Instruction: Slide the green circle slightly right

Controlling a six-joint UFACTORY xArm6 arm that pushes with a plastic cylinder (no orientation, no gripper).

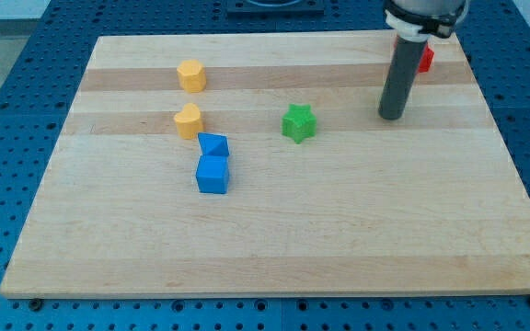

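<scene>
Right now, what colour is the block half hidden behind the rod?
Red; only its edge shows in the camera view, right of my tip.

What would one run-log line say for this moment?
tip: right of green block, apart | red block: behind rod | yellow blocks, blue blocks: left

Yellow blocks, blue blocks, red block

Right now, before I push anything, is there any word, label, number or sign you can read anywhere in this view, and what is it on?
None: no readable text, number or sign shows anywhere.
The wooden board is bare wood grain.
The yellow blocks, blue blocks, green star-shaped block and the partly hidden red block have plain faces.
My rod carries no marking; my tip rests right of the green block.
</scene>
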